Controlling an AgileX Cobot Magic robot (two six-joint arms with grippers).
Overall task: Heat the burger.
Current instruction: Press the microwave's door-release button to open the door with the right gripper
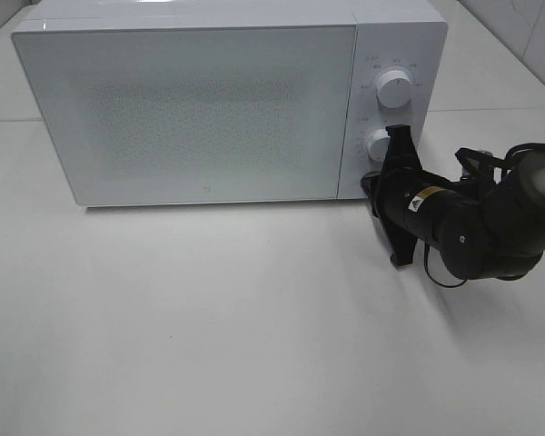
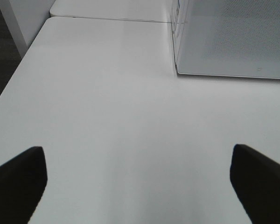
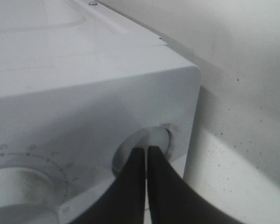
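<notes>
The burger is out of view in every frame. The white microwave [image 1: 209, 109] stands at the back of the table with its door closed. My right gripper [image 1: 396, 136] is shut, and its fingertips rest against the lower knob [image 1: 378, 143] of the control panel. In the right wrist view the right gripper [image 3: 146, 150] has its two dark fingers pressed together in front of that lower knob [image 3: 162, 139]. My left gripper [image 2: 137, 156] is open over bare table, its fingers [image 2: 18, 179] far apart and holding nothing. It does not appear in the exterior high view.
An upper knob [image 1: 395, 89] sits above the lower one on the panel. The white table [image 1: 209, 318] spreads in front of the microwave. In the left wrist view the microwave's corner [image 2: 233, 42] lies ahead, with the table's edge [image 2: 18, 65] to one side.
</notes>
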